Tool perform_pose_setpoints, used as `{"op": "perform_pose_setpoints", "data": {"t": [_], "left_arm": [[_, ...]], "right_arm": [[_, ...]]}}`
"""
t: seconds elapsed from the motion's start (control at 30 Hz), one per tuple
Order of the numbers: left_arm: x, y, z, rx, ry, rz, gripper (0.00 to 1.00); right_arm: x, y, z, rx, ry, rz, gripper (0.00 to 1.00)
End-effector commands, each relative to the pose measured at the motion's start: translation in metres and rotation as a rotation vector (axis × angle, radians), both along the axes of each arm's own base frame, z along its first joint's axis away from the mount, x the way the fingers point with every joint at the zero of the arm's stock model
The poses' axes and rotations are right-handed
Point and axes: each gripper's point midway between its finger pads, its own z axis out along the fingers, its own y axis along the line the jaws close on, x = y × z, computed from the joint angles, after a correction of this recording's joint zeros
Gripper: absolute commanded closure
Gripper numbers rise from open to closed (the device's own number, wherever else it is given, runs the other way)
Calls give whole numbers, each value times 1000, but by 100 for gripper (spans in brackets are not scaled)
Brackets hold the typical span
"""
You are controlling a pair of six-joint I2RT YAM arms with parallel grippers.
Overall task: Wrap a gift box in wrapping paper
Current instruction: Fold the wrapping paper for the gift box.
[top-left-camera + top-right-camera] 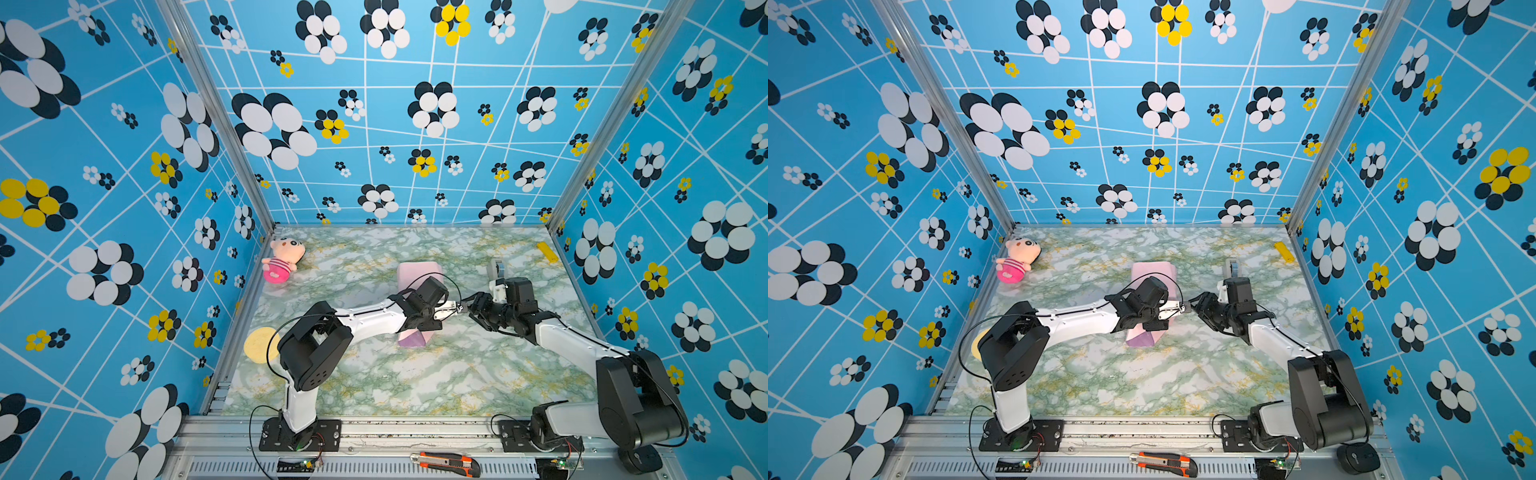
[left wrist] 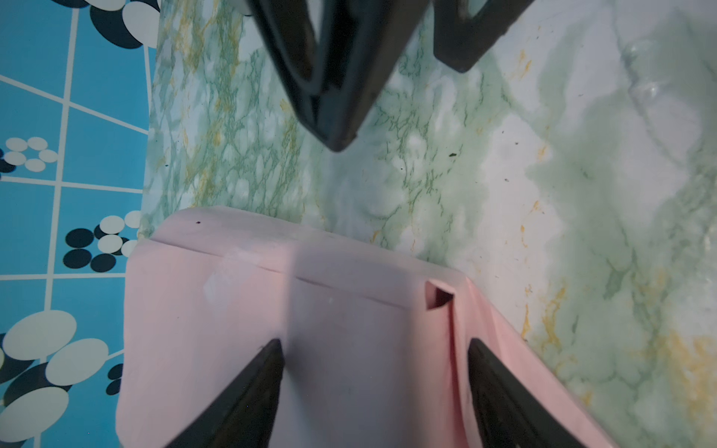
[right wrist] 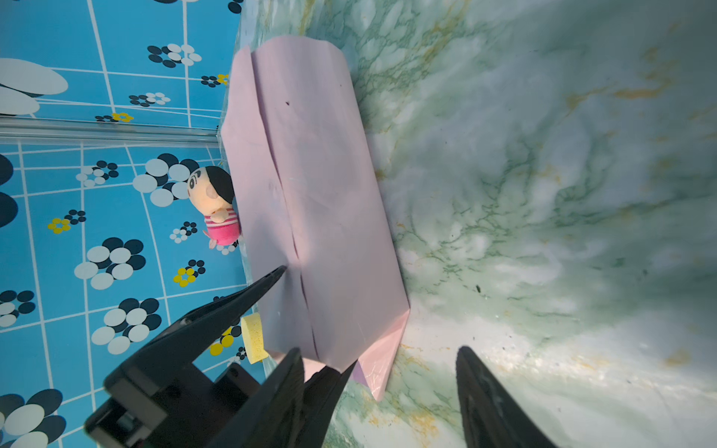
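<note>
- The wrapping paper [image 1: 417, 270] lies in the middle of the marbled table [image 1: 415, 382], folded into a long parcel with the pale pink face outward; a lilac patch shows at its near end in both top views
- No black of the gift box shows anywhere, so I cannot tell where under the paper it sits
- A seam [image 3: 274, 155] where one edge of the sheet overlaps the other runs along the parcel's top
- The left gripper [image 2: 374, 343] extends across the parcel from the left side; in the left wrist view its two black fingers [image 2: 248, 395] stand well apart above the paper's top face and clamp nothing, so it is released
- The right gripper [image 3: 380, 350] is at the parcel's right flank with its jaws likewise spread and nothing grasped; the folded triangular end flap of the paper lies just ahead of them on the table
- In both top views the tips of the two grippers are almost nose to nose just beside the parcel
- A plush doll [image 1: 282, 259] sits in the far left corner of the table, well apart from the paper
- A round yellow sponge [image 1: 258, 345] lies at the left edge, partly behind the left arm
- A grey tape dispenser [image 1: 496, 269] stands just beyond the right wrist
- A small yellow block [image 1: 547, 252] lies in the far right corner
- An orange utility knife [image 1: 446, 463] rests on the front rail, off the table
</note>
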Motion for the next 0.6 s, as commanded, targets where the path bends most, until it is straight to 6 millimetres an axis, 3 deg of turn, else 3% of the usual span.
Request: {"op": "perform_pose_setpoints", "data": {"t": [0.0,0.2,0.37,0.5,0.57], "left_arm": [[-11,10,-29,55,55,-2,32],[-12,15,-35,61,35,-14,40],[-12,16,-34,56,27,-17,40],[-13,9,-11,-34,38,1,33],[-11,6,18,-124,43,28,28]], "right_arm": [[8,10,8,51,-4,27,34],[8,9,4,50,4,17,34],[4,10,2,42,6,28,34],[3,8,12,-9,-52,41,34],[3,7,24,-68,-117,69,34]]}}
